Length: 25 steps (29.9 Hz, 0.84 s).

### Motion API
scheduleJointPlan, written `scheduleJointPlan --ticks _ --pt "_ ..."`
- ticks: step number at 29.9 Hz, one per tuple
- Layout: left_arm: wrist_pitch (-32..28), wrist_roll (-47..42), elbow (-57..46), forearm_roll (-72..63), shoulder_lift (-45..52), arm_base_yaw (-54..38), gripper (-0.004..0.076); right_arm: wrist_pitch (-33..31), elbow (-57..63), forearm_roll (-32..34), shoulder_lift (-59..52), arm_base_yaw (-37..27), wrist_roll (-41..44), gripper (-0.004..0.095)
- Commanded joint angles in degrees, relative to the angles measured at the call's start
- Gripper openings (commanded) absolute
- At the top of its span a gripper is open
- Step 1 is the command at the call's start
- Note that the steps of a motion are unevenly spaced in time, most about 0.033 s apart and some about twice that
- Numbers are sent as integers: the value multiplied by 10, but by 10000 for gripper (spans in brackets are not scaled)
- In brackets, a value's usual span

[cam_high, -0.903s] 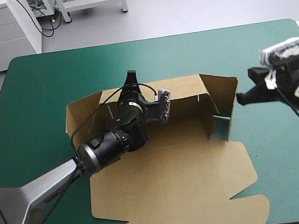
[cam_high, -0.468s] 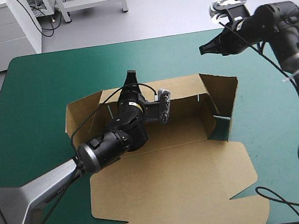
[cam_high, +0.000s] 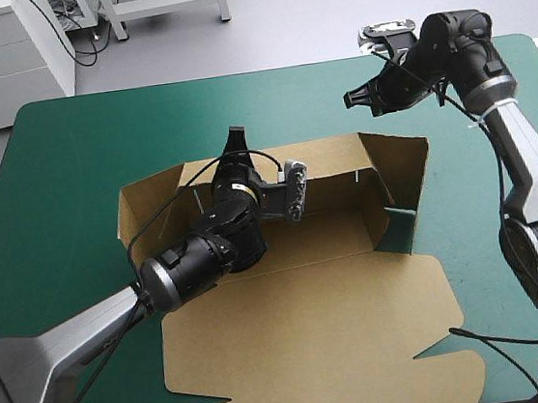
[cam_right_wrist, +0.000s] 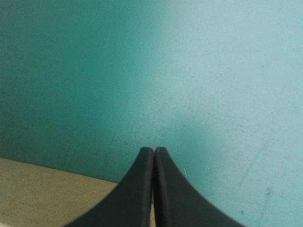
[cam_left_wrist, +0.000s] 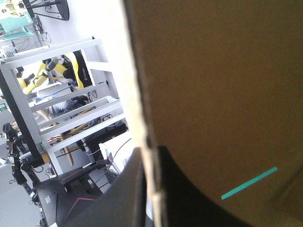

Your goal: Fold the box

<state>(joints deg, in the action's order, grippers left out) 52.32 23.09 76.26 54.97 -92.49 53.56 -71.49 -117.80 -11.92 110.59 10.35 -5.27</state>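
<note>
A teal-green cover (cam_high: pixel 81 174), smooth and flat, faintly speckled up close, its two far corners rounded.

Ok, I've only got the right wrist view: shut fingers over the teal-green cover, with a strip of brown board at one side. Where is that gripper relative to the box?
Observer: The high view shows the right gripper beyond the far right corner of the box, apart from the board.
Operator: And the left one?
Observer: The left gripper is shut on the far wall, with the board's edge between its fingers.
Operator: How far along is the box?
Observer: The far wall and both end walls are raised. The lid lies flat on the side nearest the robot.
</note>
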Motion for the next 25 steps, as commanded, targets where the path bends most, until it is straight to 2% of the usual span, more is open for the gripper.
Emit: scheduleJointPlan --ticks 1,8,21,25 --pt "10 -1 3 -47 10 4 -8 1 -1 -4 -35 0 -2 -19" --pt "13 -1 3 -47 10 4 -8 0 64 -5 -50 0 -13 -19" --pt "14 -1 3 -47 10 4 -8 0 186 -11 -151 0 -42 -19" --pt "14 -1 3 -47 10 4 -8 28 247 -22 -179 0 -52 -19"
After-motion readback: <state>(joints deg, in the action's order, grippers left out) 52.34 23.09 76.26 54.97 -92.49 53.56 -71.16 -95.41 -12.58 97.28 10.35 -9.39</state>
